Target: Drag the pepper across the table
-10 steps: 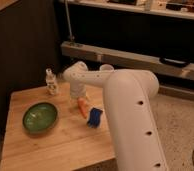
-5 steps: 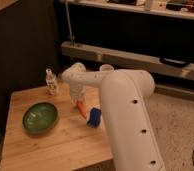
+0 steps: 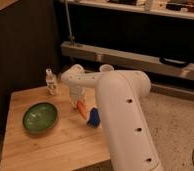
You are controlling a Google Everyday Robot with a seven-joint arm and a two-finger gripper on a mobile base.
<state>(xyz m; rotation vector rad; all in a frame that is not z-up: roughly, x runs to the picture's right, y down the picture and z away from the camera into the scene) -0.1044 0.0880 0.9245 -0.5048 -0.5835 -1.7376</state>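
We are finding the gripper (image 3: pixel 76 103) low over the table (image 3: pixel 50 147), at the upper end of the pepper (image 3: pixel 82 110). We are unable to tell how far it is open or whether it is gripping anything. The pepper is lying mid-table, just beside a blue block (image 3: pixel 94 118). A green bowl (image 3: pixel 40 118) is sitting well apart and a small bottle (image 3: pixel 51 82) is standing behind it.

Warm, dim light falls from above onto the worktop (image 3: pixel 35 145). The white arm (image 3: pixel 125 115) takes a soft sheen along its upper side. The end effector (image 3: pixel 78 102), centre-left in the frame just above the pepper (image 3: pixel 82 110), sits in the arm's shade. The upper frame is near black, and the green bowl (image 3: pixel 40 117) shows faint glare.
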